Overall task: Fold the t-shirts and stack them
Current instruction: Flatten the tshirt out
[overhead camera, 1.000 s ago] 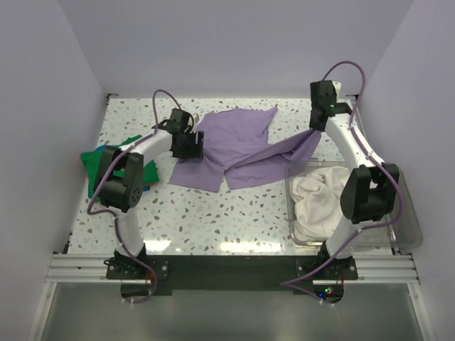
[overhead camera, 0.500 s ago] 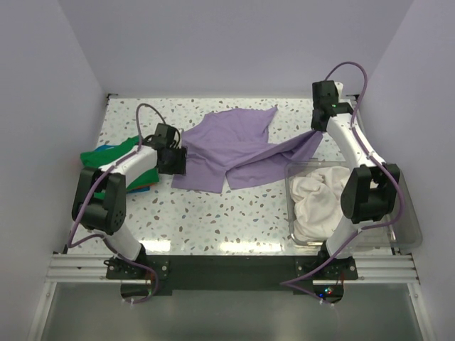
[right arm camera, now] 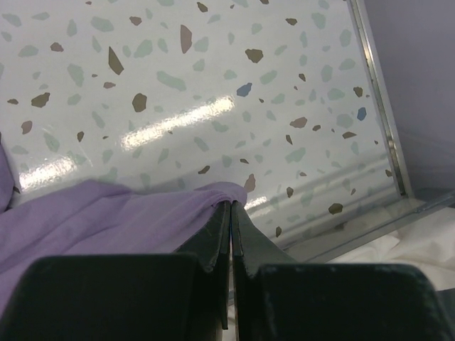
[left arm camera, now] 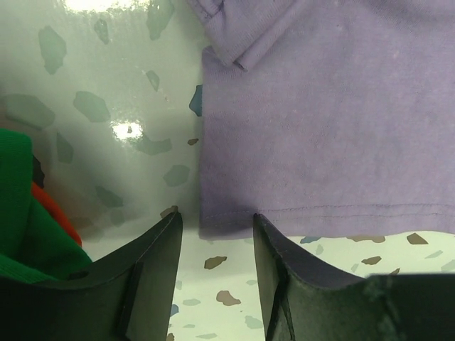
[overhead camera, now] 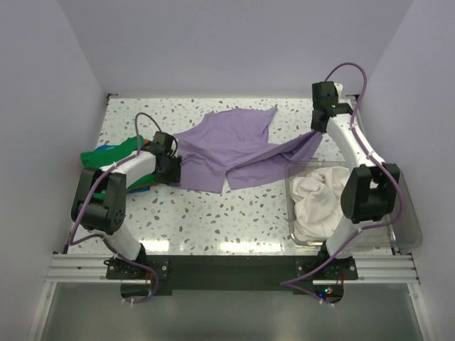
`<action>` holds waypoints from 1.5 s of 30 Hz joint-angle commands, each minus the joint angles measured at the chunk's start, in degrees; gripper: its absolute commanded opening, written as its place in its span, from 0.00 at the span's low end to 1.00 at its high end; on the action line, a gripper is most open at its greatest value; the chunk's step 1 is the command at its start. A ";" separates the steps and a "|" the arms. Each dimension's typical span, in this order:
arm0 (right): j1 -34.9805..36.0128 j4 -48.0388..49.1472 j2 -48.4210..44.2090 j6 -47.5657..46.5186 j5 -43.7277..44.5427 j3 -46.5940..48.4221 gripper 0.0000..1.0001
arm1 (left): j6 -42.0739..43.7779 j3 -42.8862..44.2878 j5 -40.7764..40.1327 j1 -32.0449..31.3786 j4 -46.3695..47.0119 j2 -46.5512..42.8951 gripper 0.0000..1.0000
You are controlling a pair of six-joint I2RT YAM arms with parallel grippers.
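Green t-shirt point(overhead camera: 106, 153) is half hidden under the left arm point(overhead camera: 124, 170) and cut off at the left wrist view's edge, an orange edge point(left arm camera: 53, 206) poking out. Cream t-shirt point(overhead camera: 320, 199) sits bunched in the clear bin point(overhead camera: 409, 227), partly behind the right arm point(overhead camera: 366, 192). Lavender t-shirt point(overhead camera: 227, 145) is spread mid-table point(overhead camera: 234, 206), one end lifted. Right gripper point(right arm camera: 231, 206) is clamped on that raised edge. Left gripper point(left arm camera: 217, 220) has fingers partway apart and low at the hem corner, with no pinch visible.
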 commanded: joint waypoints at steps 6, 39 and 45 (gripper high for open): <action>-0.55 0.04 -2.75 -0.25 0.55 -1.02 0.00 | 0.27 -2.37 1.15 0.56 2.69 -0.45 0.40; -0.38 -7.26 0.53 0.10 -15.35 36.50 0.00 | -16.07 59.23 24.54 12.86 12.18 7.82 0.00; -0.20 3.02 -10.64 -2.00 -21.42 31.08 0.00 | -20.12 57.39 23.31 17.60 20.88 -3.60 0.00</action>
